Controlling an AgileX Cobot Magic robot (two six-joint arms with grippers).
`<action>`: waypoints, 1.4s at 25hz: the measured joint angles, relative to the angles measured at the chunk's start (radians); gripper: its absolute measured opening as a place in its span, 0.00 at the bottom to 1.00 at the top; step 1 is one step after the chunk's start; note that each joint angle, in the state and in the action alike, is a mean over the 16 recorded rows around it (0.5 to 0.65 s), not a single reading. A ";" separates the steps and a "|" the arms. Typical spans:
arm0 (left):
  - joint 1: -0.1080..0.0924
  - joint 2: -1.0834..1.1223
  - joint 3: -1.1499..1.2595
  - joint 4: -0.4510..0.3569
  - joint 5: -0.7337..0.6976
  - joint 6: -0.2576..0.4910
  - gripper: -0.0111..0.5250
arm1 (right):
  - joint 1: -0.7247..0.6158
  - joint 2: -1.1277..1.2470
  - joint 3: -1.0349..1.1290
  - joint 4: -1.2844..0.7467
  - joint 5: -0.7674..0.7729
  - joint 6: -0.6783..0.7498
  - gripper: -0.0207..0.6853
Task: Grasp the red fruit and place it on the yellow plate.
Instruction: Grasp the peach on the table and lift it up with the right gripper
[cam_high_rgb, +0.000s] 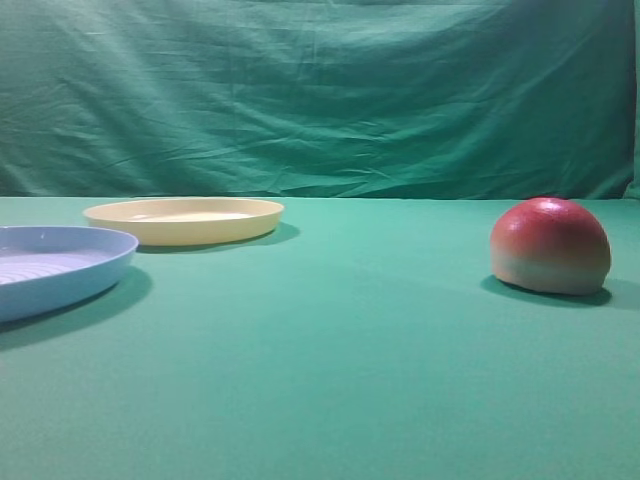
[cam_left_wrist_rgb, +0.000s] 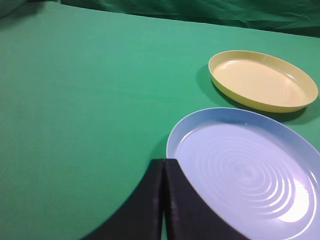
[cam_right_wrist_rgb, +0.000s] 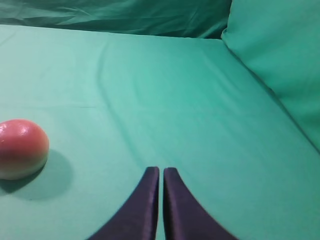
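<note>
both jaws shut, empty. open the right gripper (cam_right_wrist_rgb: 160, 172), swing toward nine o'clock, straddle the red fruit (cam_right_wrist_rgb: 21, 148) on the table (cam_right_wrist_rgb: 175, 100); left gripper (cam_left_wrist_rgb: 164, 165) idle.

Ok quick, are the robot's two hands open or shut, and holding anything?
Left gripper: shut, holding nothing.
Right gripper: shut, holding nothing; the red fruit sits apart.

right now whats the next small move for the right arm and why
Probably open the right hand and swing it left toward the red fruit. Its fingers sit pressed together, holding nothing, and the fruit rests untouched on the green cloth off to the hand's left, so it cannot be grasped as things stand. The yellow plate lies bare, far across the table.
</note>
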 joint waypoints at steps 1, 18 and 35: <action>0.000 0.000 0.000 0.000 0.000 0.000 0.02 | 0.000 0.000 0.000 0.003 -0.036 0.005 0.03; 0.000 0.000 0.000 0.000 0.000 0.000 0.02 | 0.002 0.217 -0.299 -0.092 -0.110 0.125 0.03; 0.000 0.000 0.000 0.000 0.000 0.000 0.02 | 0.015 0.831 -0.668 0.033 0.506 0.028 0.03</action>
